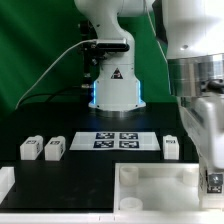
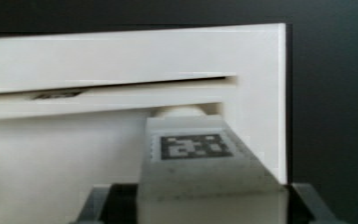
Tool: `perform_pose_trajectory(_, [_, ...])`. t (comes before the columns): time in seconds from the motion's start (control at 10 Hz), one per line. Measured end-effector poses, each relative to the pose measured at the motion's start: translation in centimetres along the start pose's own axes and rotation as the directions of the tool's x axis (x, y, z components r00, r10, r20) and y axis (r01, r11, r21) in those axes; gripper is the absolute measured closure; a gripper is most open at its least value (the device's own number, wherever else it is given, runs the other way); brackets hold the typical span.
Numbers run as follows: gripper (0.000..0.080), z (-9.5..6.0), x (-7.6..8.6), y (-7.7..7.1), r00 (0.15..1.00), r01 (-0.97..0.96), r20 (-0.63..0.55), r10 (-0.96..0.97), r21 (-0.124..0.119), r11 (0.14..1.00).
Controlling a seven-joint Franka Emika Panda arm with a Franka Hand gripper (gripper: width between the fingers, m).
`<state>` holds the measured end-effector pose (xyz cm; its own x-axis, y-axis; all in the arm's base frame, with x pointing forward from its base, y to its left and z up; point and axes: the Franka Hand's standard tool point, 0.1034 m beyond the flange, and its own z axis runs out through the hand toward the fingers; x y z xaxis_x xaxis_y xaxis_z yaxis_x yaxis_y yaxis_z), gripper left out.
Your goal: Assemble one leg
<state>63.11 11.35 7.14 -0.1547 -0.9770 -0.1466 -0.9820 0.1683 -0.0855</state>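
In the wrist view my gripper is shut on a leg, a stubby white block with a black-and-white tag facing the camera. Dark fingers sit on either side of it. The leg's far end is at the corner of the large white tray-shaped piece, under its ledge; I cannot tell whether they touch. In the exterior view the gripper is low at the right, over the tray-shaped piece's right end, with the held leg's tag just showing. Three loose legs lie on the table: two at the left, one at the right.
The marker board lies on the black table in front of the robot's base. A white object sits at the exterior view's left edge. A green backdrop stands behind.
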Motion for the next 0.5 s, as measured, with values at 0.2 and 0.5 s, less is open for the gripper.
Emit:
perform_pose_trajectory(0.2, [0.0447,0.04,-0.18,0.05,1.000,0.013,-0.001,-0.013,0.001,1.000])
perform_pose_trajectory(0.5, [0.0186,-0.06,-0.22,-0.11,0.954,0.299,-0.008,-0.299,-0.009,0.954])
